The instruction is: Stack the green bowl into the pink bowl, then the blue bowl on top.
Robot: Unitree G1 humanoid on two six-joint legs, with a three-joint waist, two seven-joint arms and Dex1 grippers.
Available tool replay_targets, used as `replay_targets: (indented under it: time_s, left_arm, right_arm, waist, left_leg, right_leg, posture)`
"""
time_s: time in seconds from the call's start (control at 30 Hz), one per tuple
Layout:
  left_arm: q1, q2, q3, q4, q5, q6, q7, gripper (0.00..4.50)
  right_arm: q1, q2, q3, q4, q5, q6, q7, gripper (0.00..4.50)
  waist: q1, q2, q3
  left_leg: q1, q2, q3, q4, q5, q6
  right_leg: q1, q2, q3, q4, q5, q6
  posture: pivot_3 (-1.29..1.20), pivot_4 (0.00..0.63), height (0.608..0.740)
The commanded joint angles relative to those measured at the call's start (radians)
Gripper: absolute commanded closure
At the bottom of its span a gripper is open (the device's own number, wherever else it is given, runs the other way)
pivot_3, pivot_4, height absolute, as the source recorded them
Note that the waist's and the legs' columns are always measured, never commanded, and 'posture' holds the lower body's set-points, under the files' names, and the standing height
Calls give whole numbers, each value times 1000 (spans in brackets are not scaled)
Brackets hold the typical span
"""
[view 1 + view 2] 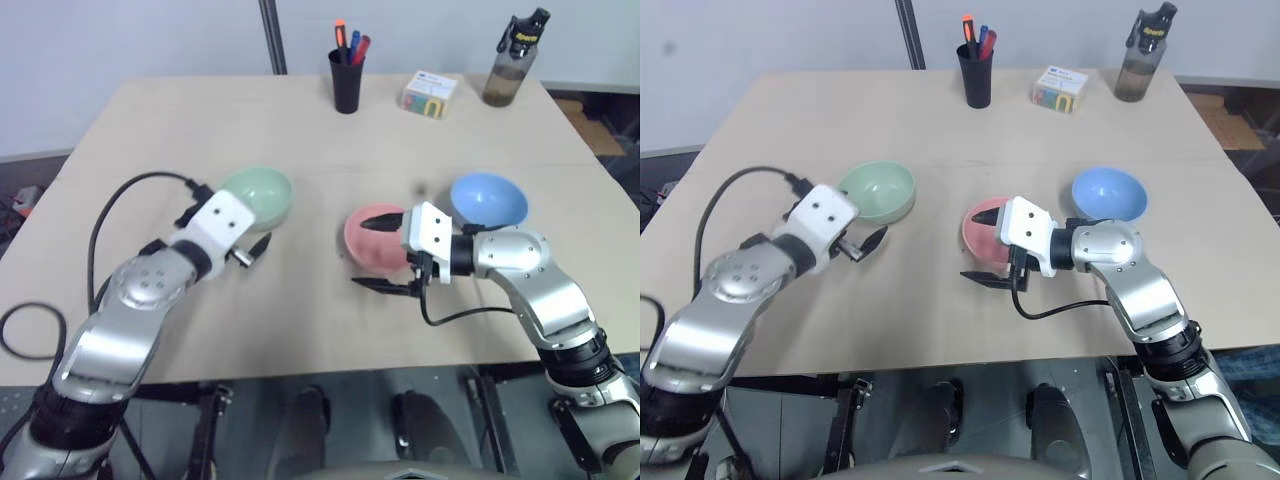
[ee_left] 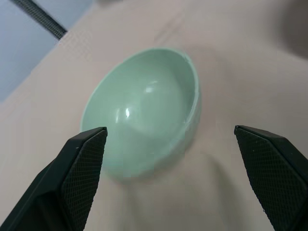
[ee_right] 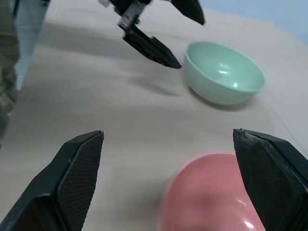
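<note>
The green bowl [image 1: 258,194] sits upright on the table's left half. My left gripper [image 2: 171,134] is open just short of it, pointing at it, and both fingers stand clear of the rim. The pink bowl [image 1: 372,243] rests in the middle of the table. My right gripper [image 1: 379,253] is open and points left, with one finger over the pink bowl and the other in front of it; nothing is gripped. The blue bowl [image 1: 489,200] stands empty to the right of the pink one, behind my right forearm.
At the table's [image 1: 300,320] far edge stand a black pen cup [image 1: 347,76], a small coloured box [image 1: 430,93] and a dark bottle [image 1: 514,58]. A black cable [image 1: 110,215] loops off my left arm. The front edge runs just below both arms.
</note>
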Motion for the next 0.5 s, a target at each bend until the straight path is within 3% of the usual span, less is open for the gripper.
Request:
replay_targets:
  time_s: [0.03, 0.07, 0.2, 0.43, 0.5]
  left_arm:
    - [-107, 1, -114, 69, 80, 62, -26, 0]
    - [-137, -6, -140, 97, 95, 72, -32, 0]
    - [-198, -28, -197, 152, 127, 81, -60, 1076]
    - [-217, -31, -195, 186, 153, 61, -97, 4207]
    - [-219, -35, -183, 174, 147, 62, -111, 4436]
  right_arm:
    - [3, -5, -41, -56, 22, -7, -42, 18]
    - [6, -6, -42, -62, 23, -6, -52, 18]
    - [34, -21, -67, -93, 32, 1, -87, 0]
    - [69, -46, -95, -126, 48, 7, -133, 0]
    - [76, -52, -100, -131, 53, 6, -142, 0]
  waist:
    - [-4, 0, 0]
    - [-6, 0, 0]
    - [-13, -1, 0]
    - [-13, -1, 1]
    - [-13, -2, 1]
  left_leg:
    - [0, 0, 0, 0, 0, 0]
    - [0, 0, 0, 0, 0, 0]
    - [-1, 0, 0, -2, 0, 0]
    - [-1, 0, 0, -2, 0, 0]
    - [-1, 0, -1, -1, 0, 0]
  right_leg:
    - [0, 0, 0, 0, 0, 0]
    - [0, 0, 0, 0, 1, 2]
    - [-1, 0, 0, 0, 2, 4]
    - [-1, 0, 0, 0, 2, 4]
    - [-1, 0, 0, 0, 2, 4]
  posture:
    - [0, 150, 740]
    - [0, 150, 740]
    - [0, 150, 740]
    - [0, 150, 740]
    - [0, 150, 740]
